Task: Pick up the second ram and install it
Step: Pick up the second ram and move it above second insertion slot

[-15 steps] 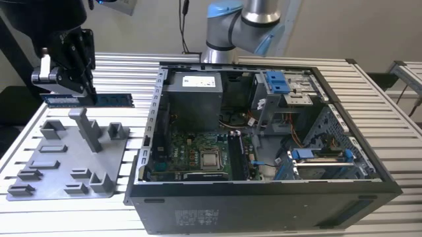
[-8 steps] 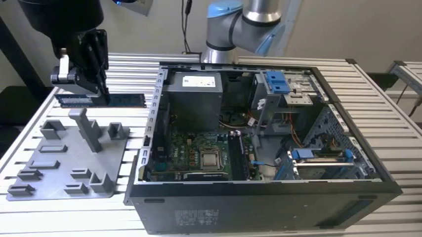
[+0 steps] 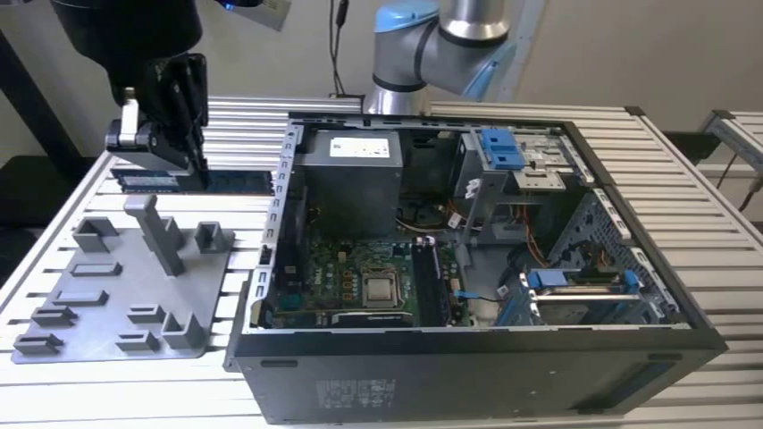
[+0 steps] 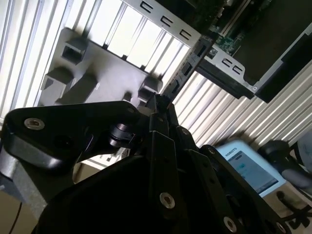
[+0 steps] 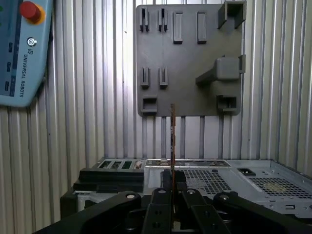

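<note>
Your second ram (image 3: pixel 238 180): long thin flat stick, blue-green board, white label near one end. In first wrist view it shows edge-on as a thin line.
Gripper (image 3: pixel 198 177) pinches it, fingers pressed on flat faces.
Stick sits level over slatted bench (image 3: pixel 667 161), just beyond grey fixture plate (image 3: pixel 113 295), at exterior view's left of open computer case (image 3: pixel 477 375). It does not touch bench.
Your count: one ram stick, one fixture plate, one case, one teach pendant (image 5: pixel 19 53).

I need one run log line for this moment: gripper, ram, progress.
gripper: shut on ram | ram: held on edge, outside case | install: not done
</note>
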Tool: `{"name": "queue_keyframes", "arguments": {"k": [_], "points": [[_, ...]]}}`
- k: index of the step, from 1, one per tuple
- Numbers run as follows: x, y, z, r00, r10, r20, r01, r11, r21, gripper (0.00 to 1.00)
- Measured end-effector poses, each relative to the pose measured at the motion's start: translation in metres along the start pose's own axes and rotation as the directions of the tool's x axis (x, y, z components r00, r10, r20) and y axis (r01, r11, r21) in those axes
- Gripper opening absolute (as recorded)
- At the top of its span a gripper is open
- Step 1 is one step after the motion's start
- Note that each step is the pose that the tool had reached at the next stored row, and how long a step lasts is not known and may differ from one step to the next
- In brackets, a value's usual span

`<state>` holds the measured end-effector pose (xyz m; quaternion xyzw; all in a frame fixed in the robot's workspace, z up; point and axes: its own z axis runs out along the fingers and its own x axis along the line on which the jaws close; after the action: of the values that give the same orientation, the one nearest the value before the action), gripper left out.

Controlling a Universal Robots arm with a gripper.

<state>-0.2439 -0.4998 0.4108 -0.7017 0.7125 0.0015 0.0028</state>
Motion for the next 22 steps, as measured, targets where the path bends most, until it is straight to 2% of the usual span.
{"name": "queue_keyframes", "arguments": {"k": [22], "points": [[-0.0007, -0.0465, 0.0001, 1.0000, 0.000, -0.0001, 0.000, 1.0000, -0.0058, 0.15]]}}
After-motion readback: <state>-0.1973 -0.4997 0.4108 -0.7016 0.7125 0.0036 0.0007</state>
